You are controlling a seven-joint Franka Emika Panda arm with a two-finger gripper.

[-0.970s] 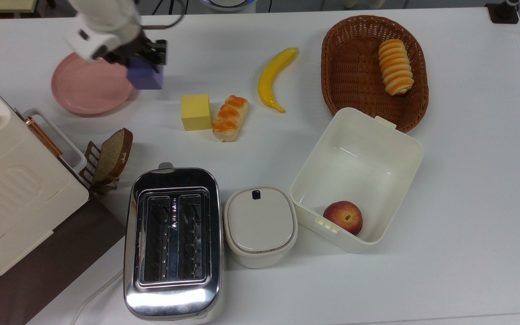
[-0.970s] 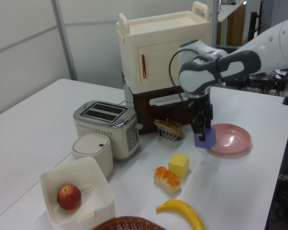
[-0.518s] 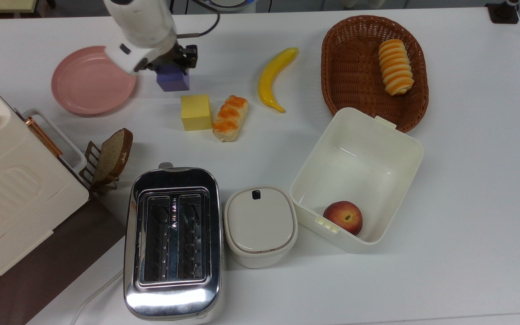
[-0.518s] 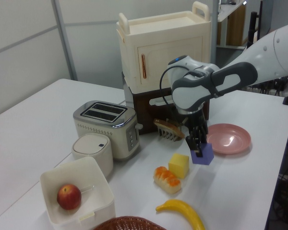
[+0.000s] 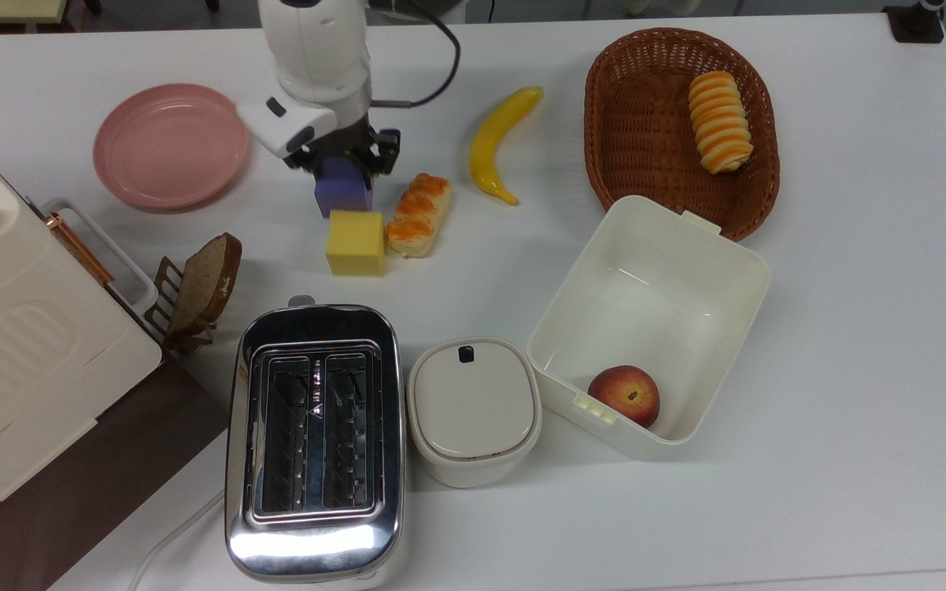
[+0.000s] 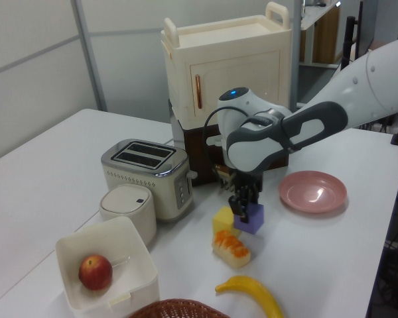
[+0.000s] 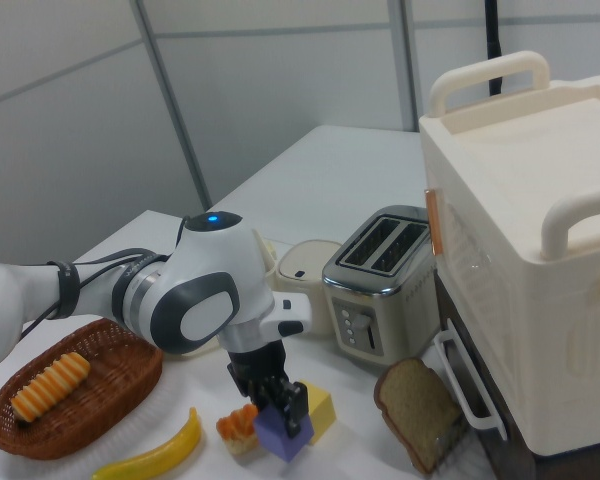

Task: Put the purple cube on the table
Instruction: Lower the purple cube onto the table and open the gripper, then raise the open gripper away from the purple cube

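The purple cube (image 5: 344,195) is low over the white table (image 5: 851,328), between the pink plate (image 5: 169,145) and an orange-topped bread roll (image 5: 418,215). My gripper (image 5: 346,164) is shut on it from above. In the top view the cube's near face meets the pale yellow cube (image 5: 355,243); I cannot tell whether its underside rests on the table. The left view shows the purple cube (image 6: 251,218) under my gripper (image 6: 242,207), right of the yellow cube (image 6: 223,219). The right view has the purple cube (image 7: 282,436) held in my gripper (image 7: 278,402).
A banana (image 5: 499,141) and a wicker basket (image 5: 645,123) lie at the top view's right. A white box (image 5: 719,271) holds a peach. A toaster (image 5: 314,439), a lidded pot (image 5: 473,408), a bread slice (image 5: 206,281) and a cream cabinet (image 5: 21,353) fill the top view's lower left.
My gripper carried the purple cube from the pink plate's edge toward the top view's right and down. The yellow cube has shifted toward the toaster.
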